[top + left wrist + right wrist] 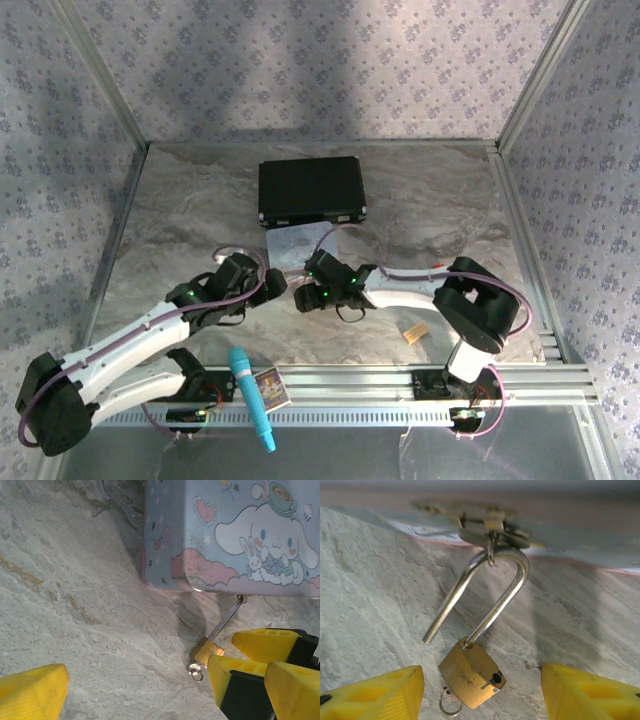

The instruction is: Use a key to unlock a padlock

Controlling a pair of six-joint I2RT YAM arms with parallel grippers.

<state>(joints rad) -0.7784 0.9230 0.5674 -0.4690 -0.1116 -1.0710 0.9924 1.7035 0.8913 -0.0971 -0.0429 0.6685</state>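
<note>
Yellow fingertips [380,692] of the right gripper [481,685] stand apart, flanking the padlock [467,675], probably to steady it. It hangs off the tin box [225,530] at its near edge, one shackle leg free. Left gripper [165,690] gapes alongside.

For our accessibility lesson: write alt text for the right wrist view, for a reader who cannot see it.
A brass padlock lies on a stone-patterned table, its silver loop open yet hooked through the clasp of a tin. The right gripper flanks it, yellow fingertips apart.
</note>
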